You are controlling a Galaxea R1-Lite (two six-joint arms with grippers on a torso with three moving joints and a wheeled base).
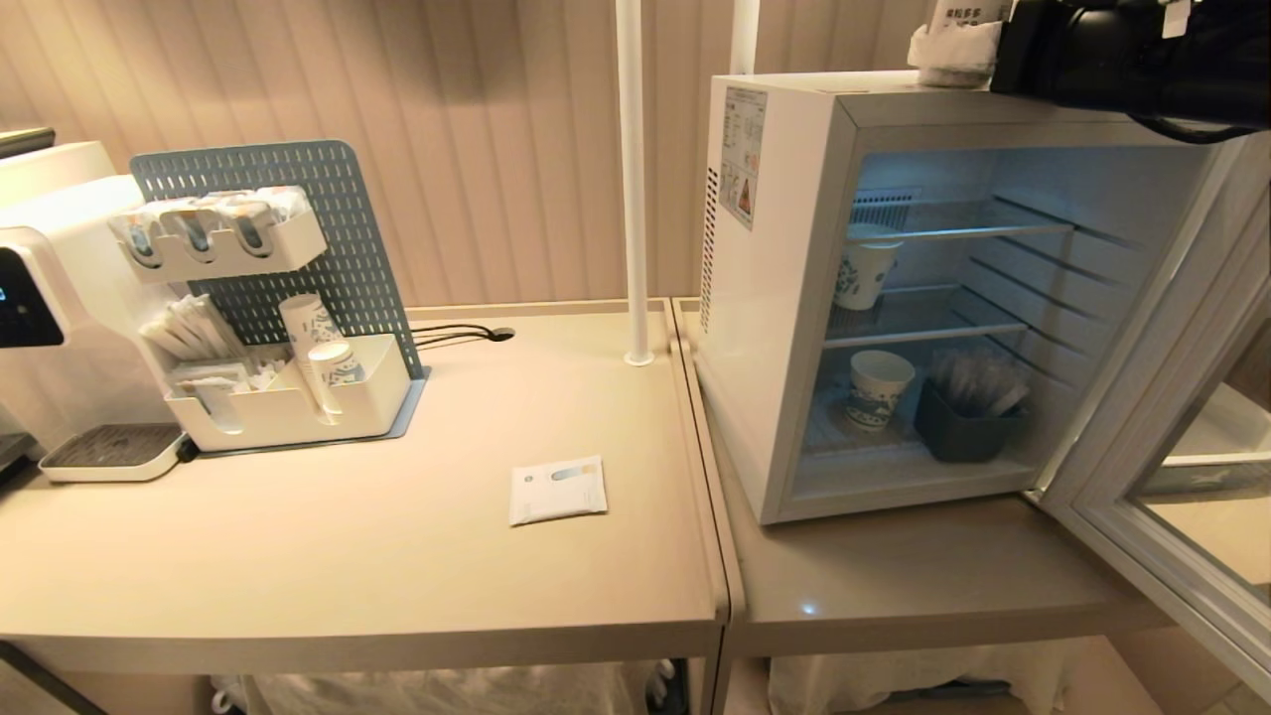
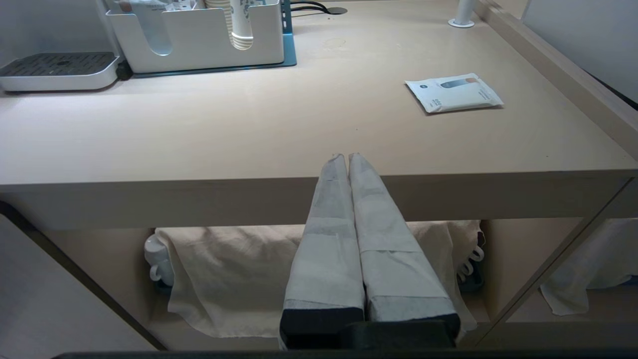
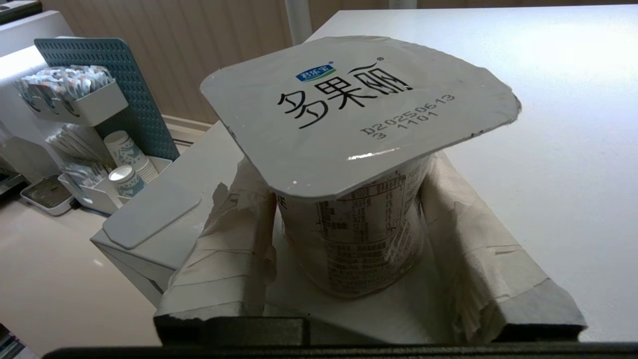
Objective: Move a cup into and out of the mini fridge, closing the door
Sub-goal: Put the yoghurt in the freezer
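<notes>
The cup (image 3: 349,114), a white sealed tub with dark Chinese text on its lid, stands on top of the mini fridge (image 1: 775,298). My right gripper (image 3: 349,209) is around it, one wrapped finger pressed against each side below the flared rim. In the head view the cup (image 1: 968,12) and right gripper (image 1: 955,45) show only at the upper edge. The door (image 1: 1162,447) hangs wide open to the right, its white inner side showing. The lit inside has clear shelves. My left gripper (image 2: 347,157) is shut and empty, parked low before the table's front edge.
Inside the fridge stand two patterned paper cups (image 1: 866,268) (image 1: 879,389) and a dark bin of sachets (image 1: 968,417). On the left table lie a white packet (image 1: 558,490), a pegboard organizer (image 1: 288,397) and a water dispenser (image 1: 40,298). A white pole (image 1: 633,179) rises beside the fridge.
</notes>
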